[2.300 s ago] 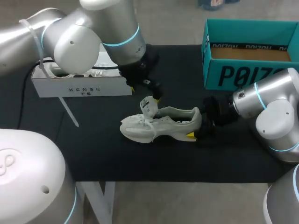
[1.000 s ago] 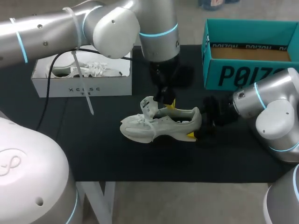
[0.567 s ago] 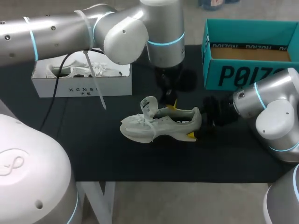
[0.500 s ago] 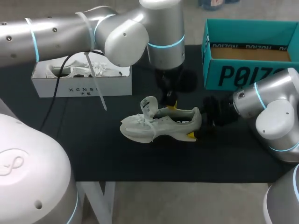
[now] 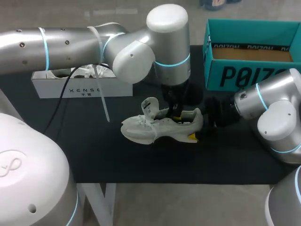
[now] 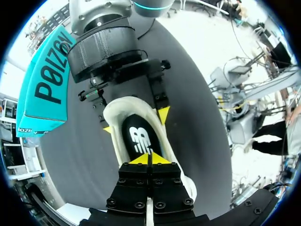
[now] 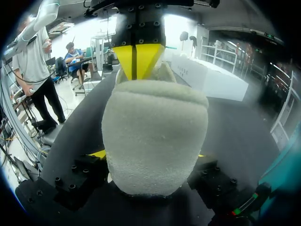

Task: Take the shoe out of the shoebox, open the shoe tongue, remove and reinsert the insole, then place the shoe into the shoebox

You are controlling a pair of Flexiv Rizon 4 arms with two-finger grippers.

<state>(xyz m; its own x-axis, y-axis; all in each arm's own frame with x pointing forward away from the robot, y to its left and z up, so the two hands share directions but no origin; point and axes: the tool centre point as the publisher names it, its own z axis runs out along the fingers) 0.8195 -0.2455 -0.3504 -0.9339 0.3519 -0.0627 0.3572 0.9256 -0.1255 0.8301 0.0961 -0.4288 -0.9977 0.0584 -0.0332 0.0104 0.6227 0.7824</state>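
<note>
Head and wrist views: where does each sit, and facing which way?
Head view: above and behind, facing down on the shoe; left arm, right arm show.
Left wrist view: looks down into the shoe at the insole; own shut jaws show.
Right wrist view: faces the heel; own jaws clamp it.
Shared: each wrist view shows the other arm's jaws.

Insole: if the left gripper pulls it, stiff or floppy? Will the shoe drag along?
Probably floppy: the insole lies as a flat liner inside the shoe, so expect bending and little weight. The shoe should hardly drag, since the right gripper clamps its heel from both sides.
</note>
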